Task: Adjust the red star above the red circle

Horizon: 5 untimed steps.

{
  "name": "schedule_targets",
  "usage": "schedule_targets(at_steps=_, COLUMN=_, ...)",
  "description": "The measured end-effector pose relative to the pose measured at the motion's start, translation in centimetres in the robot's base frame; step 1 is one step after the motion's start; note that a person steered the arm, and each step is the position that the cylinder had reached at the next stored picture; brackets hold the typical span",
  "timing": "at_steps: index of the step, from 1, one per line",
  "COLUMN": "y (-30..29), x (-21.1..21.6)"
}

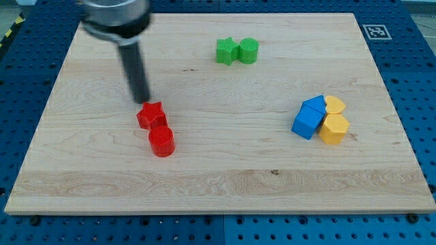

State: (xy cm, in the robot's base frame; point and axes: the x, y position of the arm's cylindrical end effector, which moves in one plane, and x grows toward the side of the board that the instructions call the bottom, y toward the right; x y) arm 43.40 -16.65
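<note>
Rod's upper mount blurred and cropped at the view's top, my tip (142, 101) gripperless, just above-left of red star block (150, 115), star touching red circle block (161, 141) below, on wooden tabletop (225, 180)

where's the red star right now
The red star sits left of the board's centre, touching the red circle below it, my tip at its upper-left edge.

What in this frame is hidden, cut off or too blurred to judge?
- Camera view: arm above the rod is blurred and cut off by the top edge.
- My tip against the red star: contact unclear.
- Blue blocks overlap; shapes unclear.
</note>
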Motion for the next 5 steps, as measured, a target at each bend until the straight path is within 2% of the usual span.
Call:
schedule_targets(at_steps=1, y=-2.7, x=3.7)
schedule_targets(at_steps=2, y=-0.7, x=6.5)
schedule_targets(at_steps=5, y=1.3, x=5.9)
